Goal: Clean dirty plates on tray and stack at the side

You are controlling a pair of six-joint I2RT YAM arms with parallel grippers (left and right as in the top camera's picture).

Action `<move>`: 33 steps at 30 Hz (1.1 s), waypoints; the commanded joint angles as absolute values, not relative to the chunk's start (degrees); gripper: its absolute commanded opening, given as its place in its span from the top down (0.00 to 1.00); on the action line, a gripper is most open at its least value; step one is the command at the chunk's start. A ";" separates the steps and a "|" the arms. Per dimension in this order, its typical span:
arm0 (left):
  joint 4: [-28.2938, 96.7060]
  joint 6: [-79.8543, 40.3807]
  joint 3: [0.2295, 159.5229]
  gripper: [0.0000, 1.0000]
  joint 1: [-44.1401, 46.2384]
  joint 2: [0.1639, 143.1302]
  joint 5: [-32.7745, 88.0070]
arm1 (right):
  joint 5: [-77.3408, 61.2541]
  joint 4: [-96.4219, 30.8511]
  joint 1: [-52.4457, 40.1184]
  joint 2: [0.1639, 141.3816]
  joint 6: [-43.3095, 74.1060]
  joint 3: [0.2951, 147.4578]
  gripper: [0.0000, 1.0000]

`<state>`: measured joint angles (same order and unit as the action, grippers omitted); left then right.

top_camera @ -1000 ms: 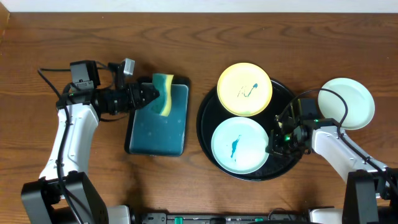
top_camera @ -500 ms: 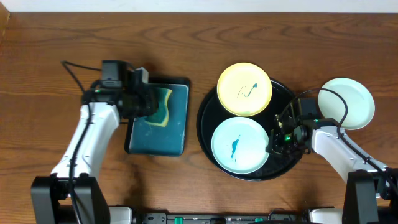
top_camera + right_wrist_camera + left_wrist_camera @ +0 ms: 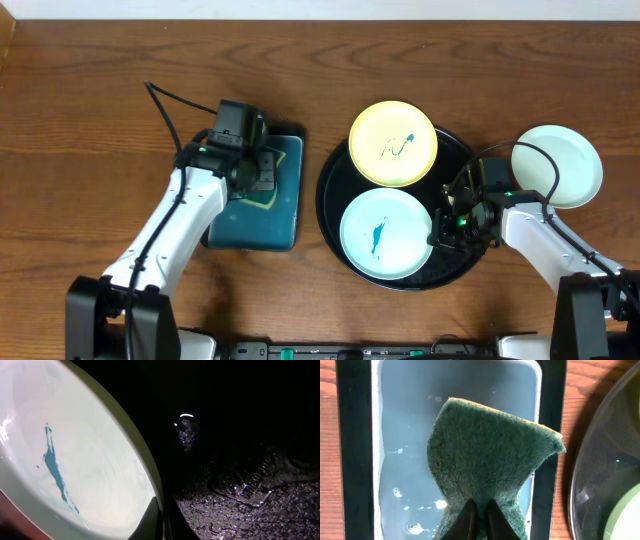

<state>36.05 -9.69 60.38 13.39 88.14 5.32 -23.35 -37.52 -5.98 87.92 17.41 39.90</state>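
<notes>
Overhead is bright and even, lit from above, so the wood tabletop [image 3: 100,80] looks crisp with only soft, faint shadows and no real glare. Left wrist view is decently lit too: sponge [image 3: 490,455] texture fairly sharp, small white glints off the water in the teal tray [image 3: 405,460], dark shadow on the wood at right. Right wrist view is super contrasty, the black tray [image 3: 240,435] swallowing the light except one tiny hotspot and wet sparkles lower right, while the mint plate [image 3: 75,460] looks almost blown out.
</notes>
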 commanded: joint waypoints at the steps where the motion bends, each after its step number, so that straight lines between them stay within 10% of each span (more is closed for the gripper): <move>1: 36.25 -11.99 60.23 0.93 14.48 89.76 2.98 | -22.31 -37.01 -6.48 88.18 18.00 39.53 0.99; 33: 36.82 -16.47 60.23 0.92 23.99 93.89 2.98 | -22.31 -37.01 -6.48 88.18 18.00 39.53 0.99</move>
<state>36.42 -15.25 60.38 23.46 93.38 2.59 -23.35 -37.47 -5.98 87.92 17.41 39.88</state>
